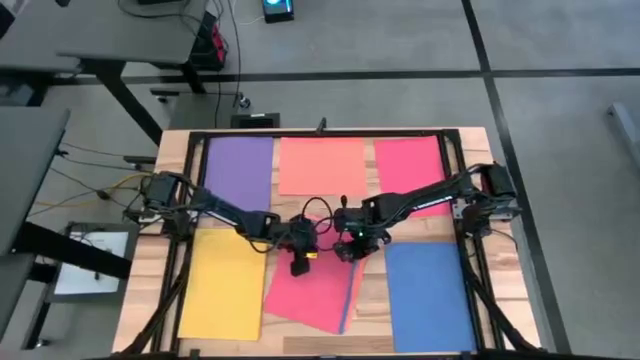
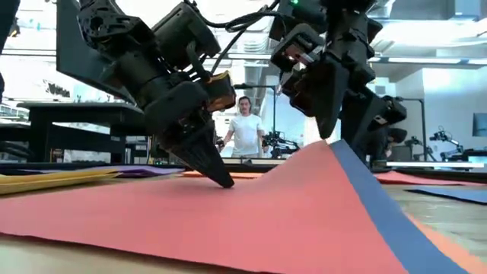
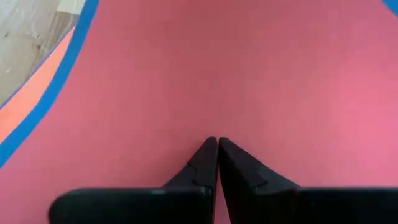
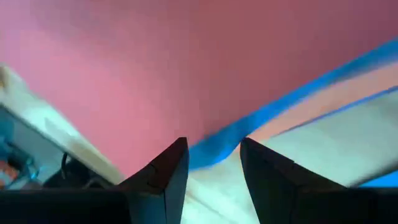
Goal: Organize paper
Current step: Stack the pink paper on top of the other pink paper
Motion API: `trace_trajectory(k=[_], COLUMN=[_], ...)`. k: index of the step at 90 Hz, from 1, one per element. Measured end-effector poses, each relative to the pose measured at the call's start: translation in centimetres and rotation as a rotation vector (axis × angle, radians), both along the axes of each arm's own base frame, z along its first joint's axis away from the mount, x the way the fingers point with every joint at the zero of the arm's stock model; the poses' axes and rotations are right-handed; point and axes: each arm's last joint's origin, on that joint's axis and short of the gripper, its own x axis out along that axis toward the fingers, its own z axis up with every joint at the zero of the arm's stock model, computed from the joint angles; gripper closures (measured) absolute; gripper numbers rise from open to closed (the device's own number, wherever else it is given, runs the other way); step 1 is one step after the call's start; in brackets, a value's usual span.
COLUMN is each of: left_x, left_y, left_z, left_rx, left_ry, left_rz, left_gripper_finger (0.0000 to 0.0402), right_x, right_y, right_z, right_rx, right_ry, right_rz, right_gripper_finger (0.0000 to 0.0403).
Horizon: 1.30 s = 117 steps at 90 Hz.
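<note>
Eight coloured sheets lie on the table (image 1: 150,250): one purple sheet (image 1: 238,170), one yellow sheet (image 1: 222,285), two salmon-orange sheets (image 1: 322,165), two pink-red sheets (image 1: 410,162) (image 1: 310,298) and two blue sheets (image 1: 427,290) (image 1: 349,300). Two arms work there, each carrying one gripper, left gripper (image 1: 298,267) and right gripper (image 1: 345,252). One person (image 2: 245,129) stands mid-frame in the low view.

Both pincers meet over the stacked sheets (image 1: 318,295) mid-table (image 1: 150,250).

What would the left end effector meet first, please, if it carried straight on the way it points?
The pink-red sheet: the shut left end effector points down at it and seems to touch it already.
</note>
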Motion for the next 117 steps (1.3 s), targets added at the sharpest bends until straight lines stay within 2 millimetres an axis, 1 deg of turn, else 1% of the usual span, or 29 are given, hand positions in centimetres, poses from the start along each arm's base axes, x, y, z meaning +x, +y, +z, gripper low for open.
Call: trace_trajectory(k=[14, 29, 37, 48, 56, 63, 67, 72, 80, 89, 94, 103, 117], left_x=[0.0, 0.0, 0.0, 0.0, 0.0, 0.0, 0.0, 0.0, 0.0, 0.0, 0.0, 0.0, 0.0], left_y=[0.0, 0.0, 0.0, 0.0, 0.0, 0.0, 0.0, 0.0, 0.0, 0.0, 0.0, 0.0, 0.0], left_z=[0.0, 0.0, 0.0, 0.0, 0.0, 0.0, 0.0, 0.0, 0.0, 0.0, 0.0, 0.0, 0.0], left_rx=[-0.001, -0.002, -0.002, -0.006, -0.015, -0.013, -0.008, -0.001, 0.001, 0.001, 0.001, -0.001, -0.011], left_ry=[0.000, -0.002, -0.003, -0.002, 0.000, -0.001, -0.001, -0.003, -0.003, -0.003, -0.003, -0.003, -0.001], left_rz=[0.000, -0.001, -0.001, 0.003, 0.014, 0.012, 0.006, -0.001, -0.003, -0.003, -0.003, 0.000, 0.010], left_gripper_finger=[0.0402, 0.0402, 0.0402, 0.0402, 0.0402, 0.0402, 0.0402, 0.0402, 0.0402, 0.0402, 0.0402, 0.0402, 0.0402], right_x=[0.1, 0.2, 0.2, -0.6, -1.4, -2.0, -2.0, -1.5, -0.4, 0.7, 0.9, 0.8, 0.6], right_y=[-0.2, -1.1, -1.5, -2.1, -2.3, -2.3, -2.2, -1.9, -1.4, -1.0, -0.9, -0.8, -0.9], right_z=[0.0, -0.1, -0.1, -0.1, 1.0, 2.2, 2.6, 2.7, 2.0, 0.1, -0.9, -1.9, -2.1], right_rx=[-0.001, -0.072, -0.078, -0.082, -0.033, -0.029, -0.040, -0.079, -0.124, -0.121, -0.122, -0.127, -0.158], right_ry=[-0.016, -0.012, -0.011, 0.052, 0.094, 0.102, 0.079, 0.035, -0.007, -0.005, 0.028, 0.082, 0.102], right_rz=[0.000, -0.045, -0.056, -0.018, 0.059, 0.079, 0.068, 0.042, 0.002, -0.008, -0.008, -0.001, -0.001], right_gripper_finger=[0.0265, 0.0265, 0.0265, 0.0265, 0.0265, 0.0265, 0.0265, 0.0265, 0.0265, 0.0265, 0.0265, 0.0265, 0.0265])
